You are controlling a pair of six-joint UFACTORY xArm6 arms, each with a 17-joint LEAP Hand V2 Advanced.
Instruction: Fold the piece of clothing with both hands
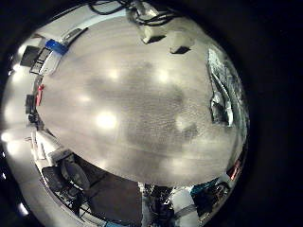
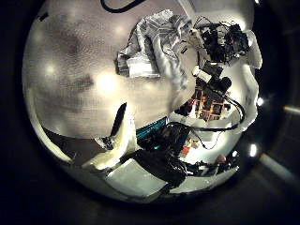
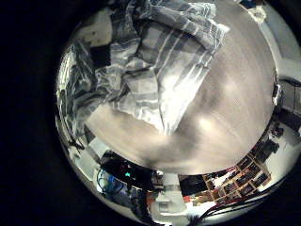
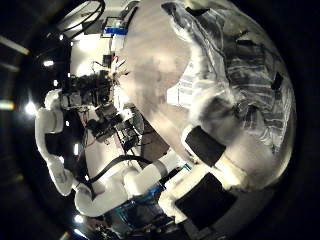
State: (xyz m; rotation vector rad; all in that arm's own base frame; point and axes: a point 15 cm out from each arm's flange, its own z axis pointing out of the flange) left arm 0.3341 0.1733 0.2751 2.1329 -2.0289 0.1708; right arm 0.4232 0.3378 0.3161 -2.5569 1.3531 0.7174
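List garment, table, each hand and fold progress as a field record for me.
garment: striped piece of clothing, crumpled and bunched, no neat fold visible
surface: garment lies on the wood-grain table
right hand: close over the garment, which fills much of both its palm views
left hand: over bare table, with the garment off to one side
grasp: cannot tell for either hand
fold progress: not yet done
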